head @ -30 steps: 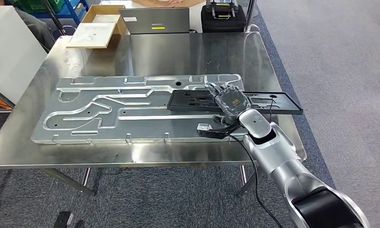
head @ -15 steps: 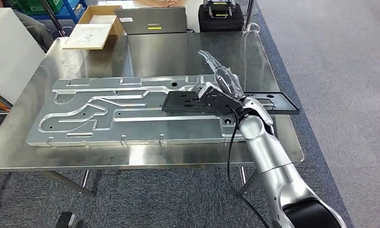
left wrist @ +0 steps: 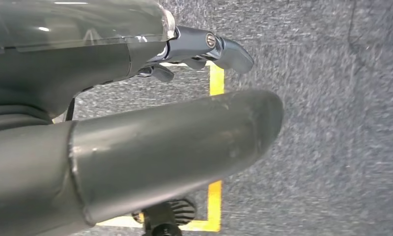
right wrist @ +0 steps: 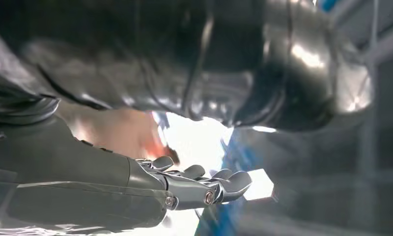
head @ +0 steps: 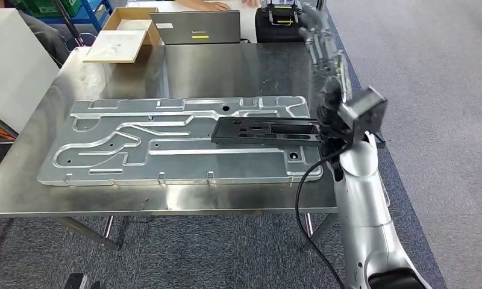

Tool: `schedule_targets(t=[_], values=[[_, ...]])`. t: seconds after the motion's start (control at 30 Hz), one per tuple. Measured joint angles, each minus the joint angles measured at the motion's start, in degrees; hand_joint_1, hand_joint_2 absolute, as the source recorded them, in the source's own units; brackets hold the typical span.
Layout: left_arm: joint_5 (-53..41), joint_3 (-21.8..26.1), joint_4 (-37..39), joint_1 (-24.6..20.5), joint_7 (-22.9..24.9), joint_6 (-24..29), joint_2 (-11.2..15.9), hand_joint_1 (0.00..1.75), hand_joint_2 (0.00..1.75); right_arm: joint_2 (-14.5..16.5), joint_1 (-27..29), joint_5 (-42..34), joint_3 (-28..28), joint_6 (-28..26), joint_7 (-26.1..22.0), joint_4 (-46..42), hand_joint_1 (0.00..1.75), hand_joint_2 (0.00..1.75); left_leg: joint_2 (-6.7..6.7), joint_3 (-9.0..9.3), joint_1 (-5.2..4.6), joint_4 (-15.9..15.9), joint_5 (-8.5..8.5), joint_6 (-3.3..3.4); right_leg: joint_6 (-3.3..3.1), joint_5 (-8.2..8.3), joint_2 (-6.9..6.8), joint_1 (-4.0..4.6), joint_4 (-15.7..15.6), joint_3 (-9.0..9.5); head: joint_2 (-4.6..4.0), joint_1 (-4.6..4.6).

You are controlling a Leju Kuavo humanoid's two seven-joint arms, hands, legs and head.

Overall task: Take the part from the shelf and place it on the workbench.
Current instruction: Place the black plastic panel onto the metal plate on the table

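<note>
A flat black rectangular part [head: 269,131], pierced with cut-outs and small holes, lies on the steel worktop [head: 214,66], below and to the left of the raised right hand [head: 323,42]. Its left portion rests on top of a large machined aluminium plate [head: 166,141] with winding grooves, which covers much of the worktop further left of the hand. The part's long axis runs left to right, level and parallel to the worktop's near edge, its right end hidden behind the silver right arm. The right hand is lifted well above the part, fingers extended and apart, holding nothing. At the worktop's far edge, left of the hand, stand a wooden tray [head: 121,36], a grey laptop [head: 196,27] and a black case [head: 279,21]. The left hand [left wrist: 194,49] hangs over grey carpet with fingers loosely extended, empty.
</note>
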Motion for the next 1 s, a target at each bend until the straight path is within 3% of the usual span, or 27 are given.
schedule_targets(t=[0.07, 0.13, 0.17, 0.2, 0.23, 0.3, 0.37, 0.5, 0.57, 0.63, 0.67, 0.7, 0.73, 0.77, 0.83, 0.87, 0.9, 1.0], values=[[1.16, 0.06, 0.0, 0.93, -1.64, -0.7, -0.04, 0.0, 0.0, -1.02, 5.92, 9.33, -1.72, -9.09, -4.07, -7.59, 0.0, 0.0, 0.06, 0.49, 0.3, -0.69, 0.3, 0.77, 0.53, -2.52, -0.02, -0.01, 3.43, -1.2, 0.0, 0.01], [2.15, 0.34, 0.0, 2.33, -2.58, -0.83, -0.22, 0.0, 0.0, -1.82, 16.48, 20.2, -5.01, -22.15, -9.69, -16.47, 0.0, 0.0, -0.26, 0.7, 0.26, -0.71, 0.14, 1.19, 0.82, -6.4, -0.03, -0.12, 10.68, -4.36, 0.01, 0.01], [2.47, 0.58, 0.0, 3.2, -2.76, -0.7, -0.37, 0.0, 0.0, -2.05, 22.46, 23.68, -6.9, -28.11, -12.27, -20.56, 0.0, 0.0, -0.45, 0.75, 0.24, -0.63, -0.02, 1.29, 0.91, -7.58, -0.02, -0.16, 13.69, -5.81, 0.01, 0.02], [2.64, 0.82, 0.0, 4.08, -2.83, -0.56, -0.51, 0.0, 0.0, -2.2, 27.9, 25.11, -8.5, -32.16, -13.9, -23.63, 0.0, 0.0, -0.56, 0.75, 0.2, -0.48, -0.2, 1.29, 0.94, -7.68, -0.03, -0.2, 14.92, -6.52, 0.01, 0.01], [2.75, 1.03, 0.0, 4.8, -2.87, -0.42, -0.65, 0.0, 0.0, -2.44, 32.33, 25.4, -9.8, -34.94, -14.7, -26.3, 0.0, 0.0, -0.55, 0.72, 0.16, -0.26, -0.41, 1.23, 0.89, -6.6, -0.03, -0.21, 13.7, -6.06, 0.01, 0.01], [2.82, 1.27, 0.0, 5.41, -2.87, -0.31, -0.87, 0.0, 0.0, -2.96, 37.62, 25.05, -11.08, -37.51, -14.88, -30.05, 0.0, 0.0, -0.3, 0.66, 0.08, 0.31, -0.88, 0.95, 0.61, -3.1, -0.09, -0.17, 6.44, -2.51, 0.01, 0.01], [2.83, 1.43, 0.0, 5.29, -2.81, -0.27, -1.0, 0.0, 0.0, -3.34, 40.34, 25.23, -11.59, -38.84, -14.9, -32.36, 0.0, 0.0, -0.1, 0.66, -0.11, 0.83, -1.42, 0.4, 0.2, -1.07, -0.06, 0.03, 1.0, 0.33, 0.0, 0.01], [3.06, 1.62, 0.0, 5.12, -2.7, -0.26, -1.13, 0.0, 0.0, -3.53, 43.63, 26.9, -12.16, -40.1, -14.7, -34.71, 0.0, 0.0, -0.07, 0.8, -0.23, 1.18, -1.74, -0.75, -1.03, -0.18, -0.02, 0.08, 0.09, 0.65, 0.01, 0.01], [3.78, 2.07, 0.0, 5.16, -2.69, -0.04, -1.27, 0.0, 0.0, -3.13, 47.06, 29.59, -13.55, -42.43, -14.47, -35.22, 0.0, 0.0, -0.05, -0.13, -0.15, 4.12, -4.58, -1.34, -1.7, 0.32, -0.46, -0.18, -0.26, 0.42, 0.01, 0.0], [4.45, 2.86, 0.0, 5.44, -2.77, 0.49, -1.46, 0.0, 0.0, -1.66, 51.97, 31.86, -16.72, -44.71, -14.6, -35.03, 0.0, 0.0, 0.0, -2.28, 0.01, 10.89, -9.67, -1.88, -2.01, 0.64, -1.02, -0.14, -0.22, -0.14, 0.0, 0.0], [4.62, 3.29, 0.0, 5.69, -2.85, 0.74, -1.59, 0.0, 0.0, -0.54, 54.18, 32.34, -18.94, -45.0, -14.72, -34.55, 0.0, 0.0, 0.01, -3.17, 0.08, 14.2, -11.6, -2.02, -2.07, 0.83, -1.2, -0.08, -0.15, -0.55, 0.0, 0.01], [4.7, 3.71, 0.0, 5.96, -2.95, 0.94, -1.76, 0.0, 0.0, 0.78, 55.92, 32.45, -21.63, -44.59, -14.81, -33.8, 0.0, 0.0, 0.01, -3.26, 0.11, 15.95, -12.47, -2.04, -2.08, 1.07, -1.27, -0.01, -0.07, -0.98, 0.0, 0.0], [4.73, 4.1, -0.01, 6.18, -3.06, 1.07, -1.93, 0.0, 0.0, 2.12, 57.17, 32.41, -24.64, -43.77, -14.84, -32.86, 0.0, 0.0, 0.0, -2.23, 0.12, 15.43, -12.2, -1.93, -2.06, 1.35, -1.26, 0.05, 0.01, -1.41, 0.0, 0.0], [4.71, 4.5, -0.01, 6.31, -3.16, 1.16, -2.08, 0.0, 0.0, 3.49, 58.03, 32.44, -27.96, -42.88, -14.85, -31.86, 0.0, 0.0, 0.0, -0.05, 0.1, 12.56, -10.98, -1.68, -2.01, 1.67, -1.23, 0.12, 0.05, -1.8, 0.01, 0.0], [4.51, 5.15, -0.07, 6.26, -3.26, 1.27, -2.25, 0.0, 0.0, 5.8, 58.62, 33.19, -34.32, -41.53, -14.87, -30.0, 0.0, 0.0, -0.02, 5.73, -0.13, 3.71, -8.31, -0.89, -1.8, 2.39, -1.17, 0.27, 0.07, -2.31, 0.01, -0.01], [4.39, 5.38, -0.11, 6.15, -3.29, 1.29, -2.33, 0.0, 0.0, 6.69, 58.43, 34.05, -37.18, -41.23, -14.87, -28.99, 0.0, 0.0, 0.0, 7.63, -0.32, 0.44, -7.46, -0.49, -1.54, 2.79, -1.13, 0.3, 0.01, -2.41, 0.0, -0.01], [4.31, 5.59, -0.15, 6.07, -3.33, 1.31, -2.4, 0.0, 0.0, 7.44, 58.0, 35.21, -39.97, -41.05, -14.83, -27.8, 0.0, 0.0, 0.02, 8.54, -0.54, -1.3, -7.08, -0.15, -1.21, 3.18, -1.1, 0.27, -0.08, -2.44, 0.0, 0.0], [4.24, 6.24, -0.17, 6.06, -3.36, 1.38, -2.71, 0.0, 0.0, 9.08, 56.42, 39.15, -47.57, -40.48, -14.42, -23.87, 0.0, 0.0, 0.25, 8.11, -0.74, -2.16, -5.54, 0.77, 0.0, 4.23, -1.06, 0.02, -0.59, -2.39, 0.01, 0.01]])
